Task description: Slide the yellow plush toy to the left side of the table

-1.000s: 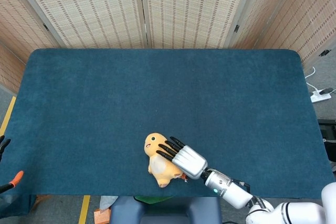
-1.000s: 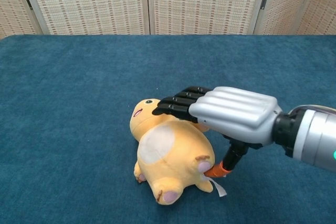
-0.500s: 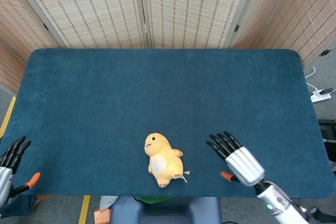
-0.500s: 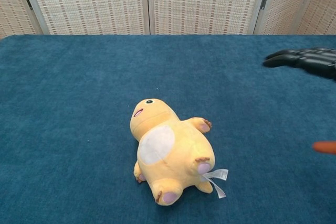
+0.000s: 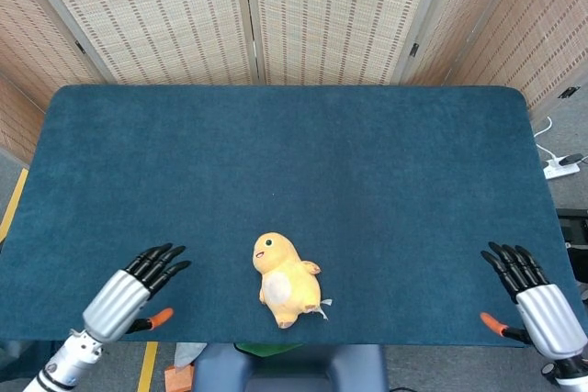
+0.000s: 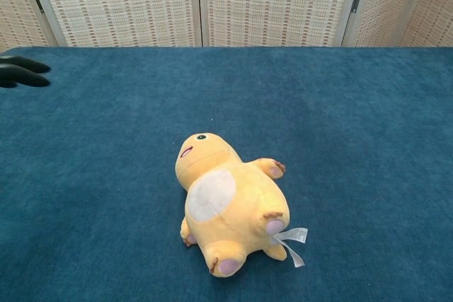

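Note:
The yellow plush toy (image 5: 286,281) lies on its back near the front edge of the blue table, around the middle; the chest view shows the plush toy (image 6: 230,205) with its white belly up and a ribbon at its feet. My left hand (image 5: 136,287) is over the front left of the table, fingers spread, holding nothing, well left of the toy. Only the left hand's black fingertips (image 6: 21,73) show at the left edge of the chest view. My right hand (image 5: 530,294) hovers at the front right corner, fingers apart and empty, far from the toy.
The blue felt table (image 5: 294,162) reaches back to woven screens (image 5: 322,16). A white power strip (image 5: 561,167) lies on the floor beyond the table's right edge.
My right hand left the toy and drew back to the front right corner. My left hand came in over the front left of the table. The toy stayed put.

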Robot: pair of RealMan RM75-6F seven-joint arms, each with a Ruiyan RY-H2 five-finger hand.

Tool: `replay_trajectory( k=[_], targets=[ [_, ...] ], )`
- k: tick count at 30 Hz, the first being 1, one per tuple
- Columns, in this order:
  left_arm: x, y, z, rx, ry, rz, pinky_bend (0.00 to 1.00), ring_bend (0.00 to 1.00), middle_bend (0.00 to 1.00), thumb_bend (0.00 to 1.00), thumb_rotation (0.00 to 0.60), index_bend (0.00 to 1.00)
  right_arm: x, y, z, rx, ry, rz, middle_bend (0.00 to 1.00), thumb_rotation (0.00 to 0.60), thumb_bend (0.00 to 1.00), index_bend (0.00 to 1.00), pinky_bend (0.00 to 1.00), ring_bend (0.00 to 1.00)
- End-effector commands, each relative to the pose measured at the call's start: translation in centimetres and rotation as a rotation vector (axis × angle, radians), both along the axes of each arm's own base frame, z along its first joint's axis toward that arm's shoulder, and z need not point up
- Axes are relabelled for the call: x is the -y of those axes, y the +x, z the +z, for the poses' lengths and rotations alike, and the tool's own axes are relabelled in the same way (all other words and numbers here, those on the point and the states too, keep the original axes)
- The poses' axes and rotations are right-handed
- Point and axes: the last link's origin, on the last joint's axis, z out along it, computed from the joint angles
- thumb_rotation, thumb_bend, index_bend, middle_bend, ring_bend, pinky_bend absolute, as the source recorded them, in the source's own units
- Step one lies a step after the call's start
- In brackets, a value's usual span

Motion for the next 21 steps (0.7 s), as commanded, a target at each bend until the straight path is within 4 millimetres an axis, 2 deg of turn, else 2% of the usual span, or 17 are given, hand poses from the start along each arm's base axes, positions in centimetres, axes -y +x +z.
replay_trajectory(
  k=[1, 9, 16, 21],
  targets=[
    [-0.6, 3.9, -2.6, -0.029, -0.089, -0.106, 0.15, 0.05, 0.16, 0.23, 0.6, 0.17, -0.7, -0.8, 1.0, 0.012, -0.026, -0.021, 0.0, 0.6, 0.12, 0.0, 0.0, 0.0],
    [-1.8, 7.7, -6.3, -0.07, -0.168, -0.177, 0.15, 0.05, 0.15, 0.23, 0.6, 0.15, -2.3, -2.5, 3.3, 0.074, -0.081, -0.072, 0.0, 0.6, 0.12, 0.0, 0.0, 0.0],
    [-2.9, 10.4, -9.1, -0.091, -0.21, -0.222, 0.14, 0.05, 0.15, 0.22, 0.6, 0.14, -2.8, -3.6, 3.8, 0.108, -0.098, -0.108, 0.0, 0.6, 0.12, 0.0, 0.0, 0.0],
    [-3.6, 11.4, -11.0, -0.135, -0.237, -0.237, 0.14, 0.05, 0.15, 0.21, 0.6, 0.15, -3.2, -4.1, 4.4, 0.129, -0.107, -0.114, 0.0, 0.6, 0.13, 0.0, 0.0, 0.0]
  ],
)
